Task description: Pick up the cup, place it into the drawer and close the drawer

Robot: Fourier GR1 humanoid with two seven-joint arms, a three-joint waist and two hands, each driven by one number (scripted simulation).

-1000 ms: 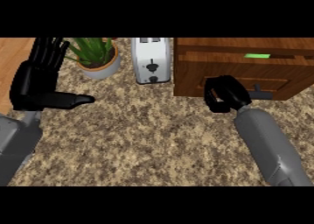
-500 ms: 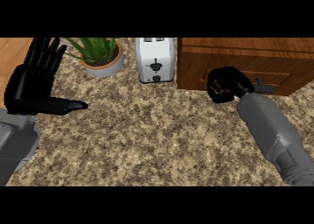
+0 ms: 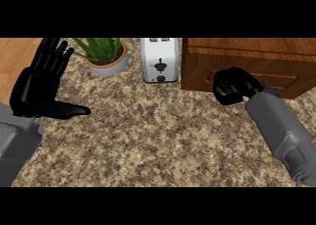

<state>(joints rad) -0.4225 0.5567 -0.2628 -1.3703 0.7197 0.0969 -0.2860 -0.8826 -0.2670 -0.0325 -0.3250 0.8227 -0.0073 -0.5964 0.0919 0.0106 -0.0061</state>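
Your right hand, fingers curled on nothing, presses against the shut drawer front of the wooden cabinet. You see no cup. Your left hand rests open beside the potted plant and toaster.

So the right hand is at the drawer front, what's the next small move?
Probably draw the right hand back off the drawer. The drawer front looks flush with the cabinet, no cup shows, and the hand's curled fingers rest against it. The left hand rests open.
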